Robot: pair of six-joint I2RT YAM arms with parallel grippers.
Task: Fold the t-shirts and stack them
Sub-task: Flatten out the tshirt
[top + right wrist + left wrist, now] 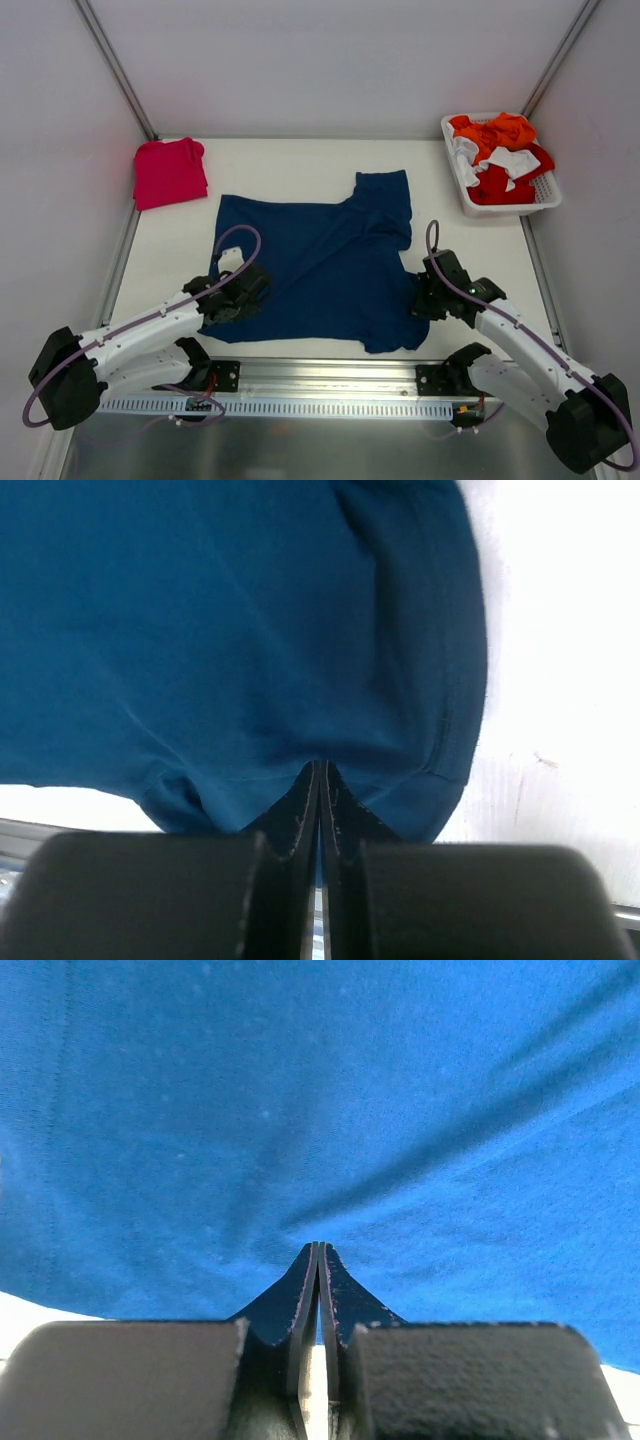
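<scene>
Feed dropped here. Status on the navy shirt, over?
Left gripper, right gripper: shut and empty over navy t-shirt, near edge. Shirt spread, unfolded. Nothing blocking.

top external: whole table (300, 160) is being viewed from high above the near edge, facing downward | left wrist: navy t-shirt (320, 1110) is being viewed close up past the left gripper (318, 1255) | right wrist: its right edge is being viewed close up past the right gripper (320, 770) | shared: that shirt

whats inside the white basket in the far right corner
The white basket holds a crumpled heap of orange, red and white cloth. Its bottom and anything beneath the heap are covered.
</scene>
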